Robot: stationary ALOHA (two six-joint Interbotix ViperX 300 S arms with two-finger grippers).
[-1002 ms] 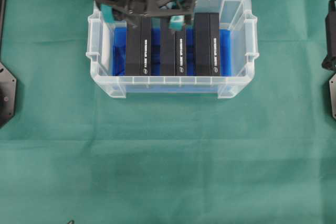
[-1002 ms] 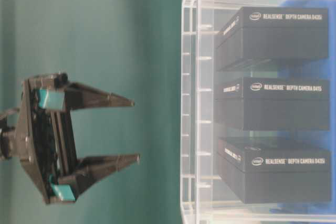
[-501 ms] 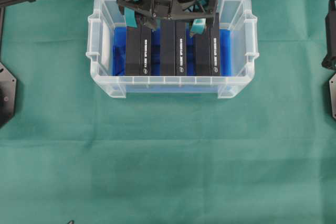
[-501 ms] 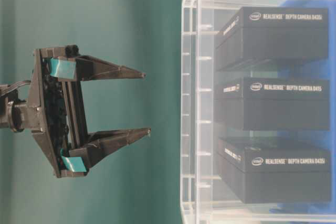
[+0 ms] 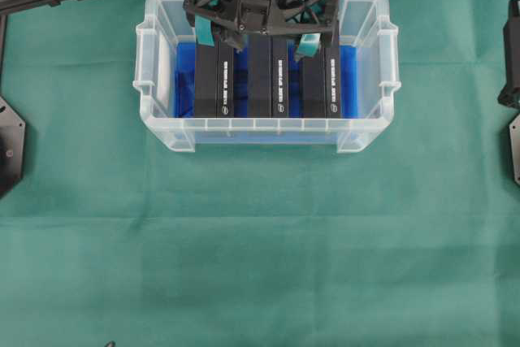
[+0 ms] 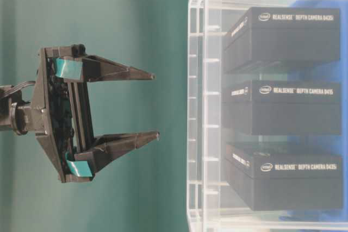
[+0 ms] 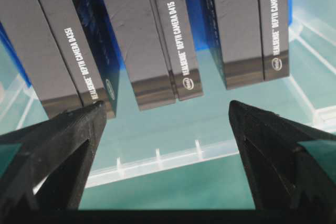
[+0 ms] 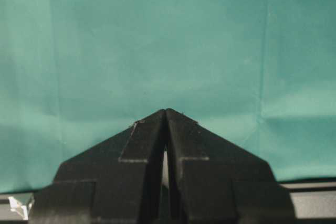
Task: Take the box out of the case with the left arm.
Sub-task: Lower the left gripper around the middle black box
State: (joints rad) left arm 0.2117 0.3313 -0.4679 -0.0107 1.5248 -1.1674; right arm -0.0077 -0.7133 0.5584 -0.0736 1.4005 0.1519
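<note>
From my seat, the left end effector (image 5: pixel 254 36) hangs spread wide and empty over the case (image 5: pixel 370 6), straddling the middle box (image 7: pixel 157 35), whose long axis runs away from it. Right end effector (image 8: pixel 166 116) sits clenched, well apart.

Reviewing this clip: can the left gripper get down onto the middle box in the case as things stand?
Probably yes. The left gripper hangs open above the case, which has no lid, and its fingertips straddle the middle box. Nothing lies between them, though neighbouring boxes leave narrow gaps.
</note>
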